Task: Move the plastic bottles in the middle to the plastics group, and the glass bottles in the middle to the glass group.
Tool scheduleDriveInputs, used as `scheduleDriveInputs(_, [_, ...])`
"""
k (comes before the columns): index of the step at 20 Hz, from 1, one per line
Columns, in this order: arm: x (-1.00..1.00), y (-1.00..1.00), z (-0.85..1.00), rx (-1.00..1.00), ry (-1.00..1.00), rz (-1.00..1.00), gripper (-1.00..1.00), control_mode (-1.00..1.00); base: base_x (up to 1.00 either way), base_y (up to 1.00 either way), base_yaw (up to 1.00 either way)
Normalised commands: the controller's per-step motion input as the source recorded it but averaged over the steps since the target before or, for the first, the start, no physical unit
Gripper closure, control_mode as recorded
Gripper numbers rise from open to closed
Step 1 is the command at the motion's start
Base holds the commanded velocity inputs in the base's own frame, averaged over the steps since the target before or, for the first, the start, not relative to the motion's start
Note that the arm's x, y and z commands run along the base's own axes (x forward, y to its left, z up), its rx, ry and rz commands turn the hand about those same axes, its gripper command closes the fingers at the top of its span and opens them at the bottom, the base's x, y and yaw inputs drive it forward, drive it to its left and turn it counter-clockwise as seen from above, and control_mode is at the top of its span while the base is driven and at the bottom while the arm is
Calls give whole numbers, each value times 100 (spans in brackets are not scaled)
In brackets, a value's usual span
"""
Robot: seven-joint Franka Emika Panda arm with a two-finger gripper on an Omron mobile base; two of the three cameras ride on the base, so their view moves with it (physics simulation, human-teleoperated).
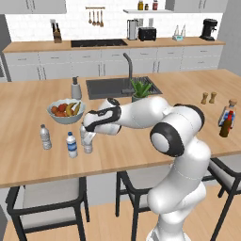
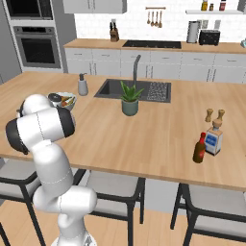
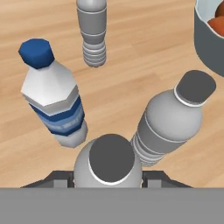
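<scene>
the gripper (image 3: 107, 177) is closed around a plain ribbed bottle (image 3: 107, 164), standing upright on the wooden island counter (image 3: 140, 57) (the finger tips (image 3: 59, 178) flank its shoulders). just beside it stands a second plain bottle (image 3: 173, 118), then the blue-labelled bottle (image 3: 54, 98), and farther off a third plain bottle (image 3: 92, 30).

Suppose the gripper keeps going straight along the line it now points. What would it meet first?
Most likely the wooden counter. The gripper points down with a plain plastic bottle already between its jaws, so that bottle's base would probably touch the counter first; depth is unclear.
</scene>
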Motion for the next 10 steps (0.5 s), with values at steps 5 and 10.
scheduleDriveInputs(5, [0, 0, 3, 0, 1, 0, -100, -100, 0, 0, 0])
scheduleDriveInputs(10, [0, 0, 17, 0, 1, 0, -100, -100, 0, 0, 0])
